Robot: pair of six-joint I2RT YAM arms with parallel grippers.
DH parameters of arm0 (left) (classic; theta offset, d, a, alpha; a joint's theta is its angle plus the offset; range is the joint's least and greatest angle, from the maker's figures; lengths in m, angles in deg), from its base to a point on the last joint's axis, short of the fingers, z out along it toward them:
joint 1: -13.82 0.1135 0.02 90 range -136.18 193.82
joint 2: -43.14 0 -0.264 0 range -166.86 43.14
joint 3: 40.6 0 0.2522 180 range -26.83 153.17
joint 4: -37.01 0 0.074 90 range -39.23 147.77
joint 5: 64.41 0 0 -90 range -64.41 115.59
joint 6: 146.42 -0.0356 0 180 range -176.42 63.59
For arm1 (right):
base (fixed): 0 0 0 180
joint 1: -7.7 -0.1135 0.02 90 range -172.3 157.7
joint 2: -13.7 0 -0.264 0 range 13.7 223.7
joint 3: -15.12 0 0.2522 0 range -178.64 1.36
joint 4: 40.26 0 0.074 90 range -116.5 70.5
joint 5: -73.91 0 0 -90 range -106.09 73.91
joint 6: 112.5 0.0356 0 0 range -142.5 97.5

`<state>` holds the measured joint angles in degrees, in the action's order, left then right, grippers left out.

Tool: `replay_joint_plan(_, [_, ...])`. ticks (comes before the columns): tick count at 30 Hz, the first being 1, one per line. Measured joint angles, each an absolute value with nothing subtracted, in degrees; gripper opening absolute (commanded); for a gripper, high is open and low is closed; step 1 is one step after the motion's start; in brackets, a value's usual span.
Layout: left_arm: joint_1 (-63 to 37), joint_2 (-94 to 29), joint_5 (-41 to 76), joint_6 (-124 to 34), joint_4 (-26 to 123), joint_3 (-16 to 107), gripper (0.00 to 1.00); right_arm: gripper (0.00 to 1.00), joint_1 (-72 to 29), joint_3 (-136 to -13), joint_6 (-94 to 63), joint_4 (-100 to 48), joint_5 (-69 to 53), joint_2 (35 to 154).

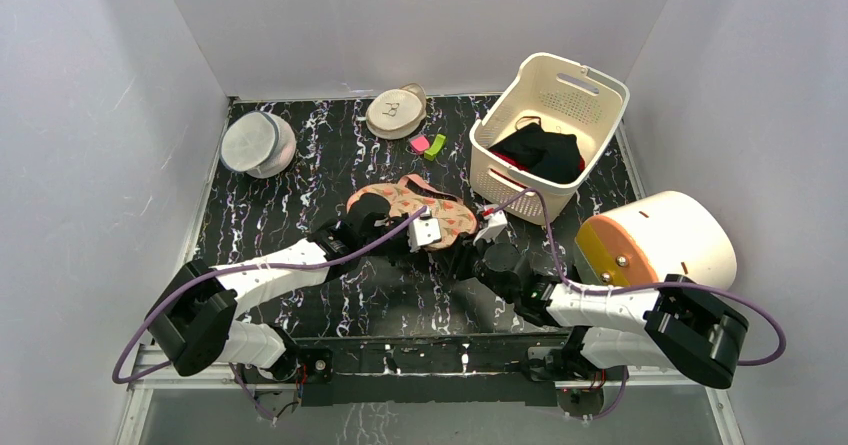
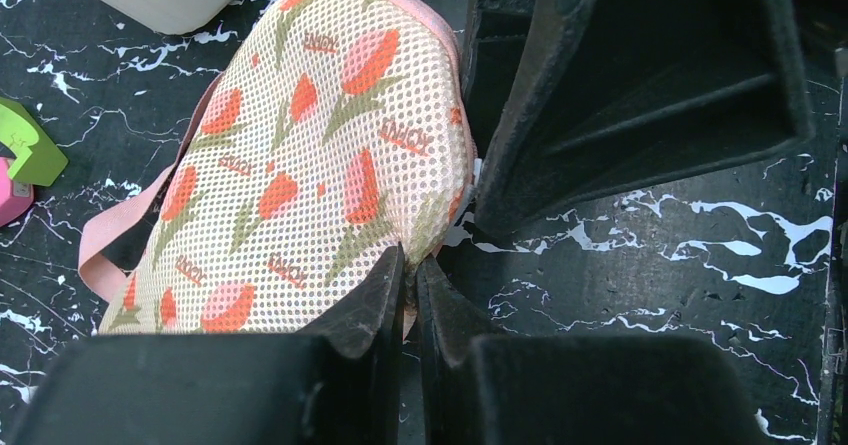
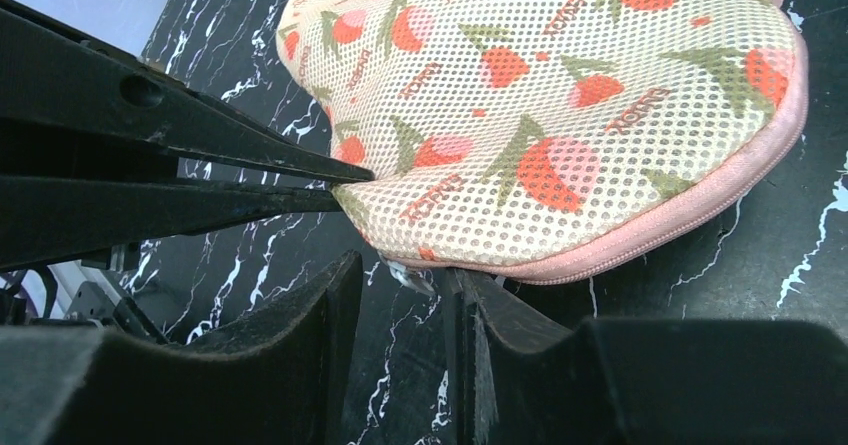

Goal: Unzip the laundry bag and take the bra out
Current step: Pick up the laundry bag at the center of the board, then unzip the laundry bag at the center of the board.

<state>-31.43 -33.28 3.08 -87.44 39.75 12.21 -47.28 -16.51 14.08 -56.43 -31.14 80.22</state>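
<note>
The left gripper (image 2: 410, 268) is pinching the rim of the flat two-lobed beige-pink mesh laundry bag (image 1: 452, 213), which is lying centrally in the overhead view. The right gripper (image 3: 402, 270) is hovering, narrowly parted, around the small metal zipper pull (image 3: 408, 277) — showing only in its wrist view. The zip is looking shut and the bra is unseen — everything is remaining.
</note>
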Motion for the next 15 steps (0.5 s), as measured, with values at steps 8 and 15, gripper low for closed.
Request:
replay_joint_plan(8, [-31.41,-33.54,2.62,-87.27,40.60,12.85,0.00,0.27,-47.32,-16.51,13.44,-58.62,-32.34,82.12])
replay_joint_plan(15, [-31.41,-33.54,2.62,-87.29,41.06,12.87,0.00,0.27,-47.43,-16.51,11.85,-60.17,-32.69,83.74])
